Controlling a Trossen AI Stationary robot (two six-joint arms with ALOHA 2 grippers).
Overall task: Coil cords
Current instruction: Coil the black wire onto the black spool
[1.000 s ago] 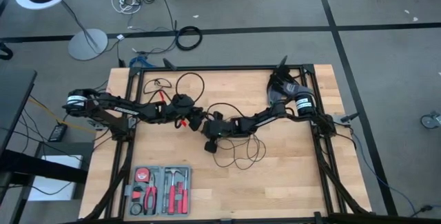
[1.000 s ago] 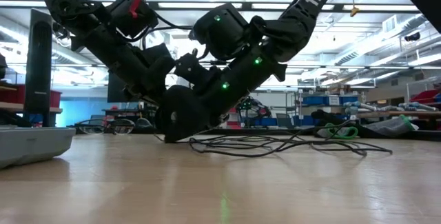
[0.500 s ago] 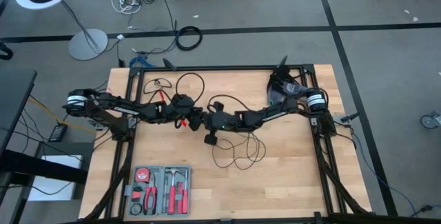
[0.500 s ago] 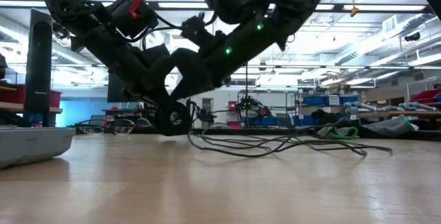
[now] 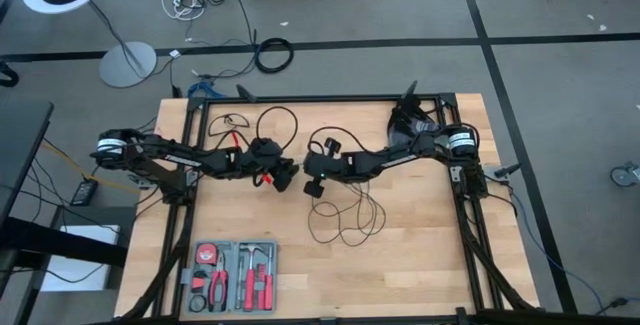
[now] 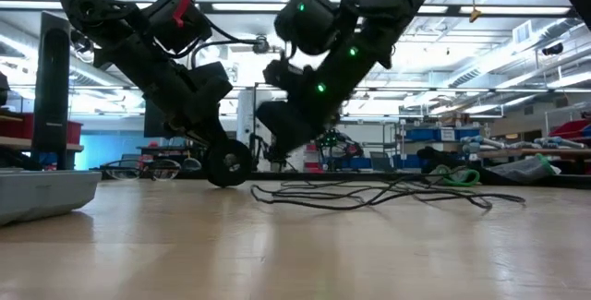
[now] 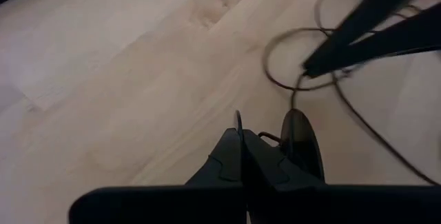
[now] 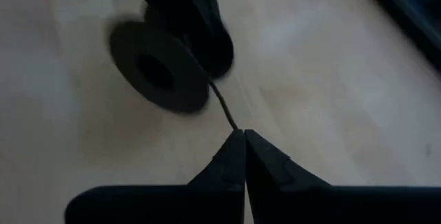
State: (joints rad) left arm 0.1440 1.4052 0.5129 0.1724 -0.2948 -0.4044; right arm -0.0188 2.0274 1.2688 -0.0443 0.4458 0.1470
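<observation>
While both my grippers sit mid-table, nearly nose to nose, here's the state: right gripper (image 5: 313, 187) has its jaws pressed together on the thin black cord (image 8: 222, 105), pinching it right at the tips in the right wrist view, w/ the puck (image 8: 160, 74) just ahead. Left gripper (image 7: 242, 136) is low over the table (image 5: 420, 255), jaws shut too, and the puck (image 7: 302, 143) shows right beside them; can't tell if they actually clamp it or just rest against it. Rest of the cord (image 5: 345, 220) lies in loose loops on the wood, nearer the front edge than my grippers.

Risks, as I judge them: cord's very thin, so it could slip out of the right pinch if I pull fast. Loops overlap, so a tug may tighten them into a knot instead of a coil. Arms are v. close — swing either one wide and they bump. Tool tray (image 5: 232, 277) at the front-left is well apart, no worry there.
</observation>
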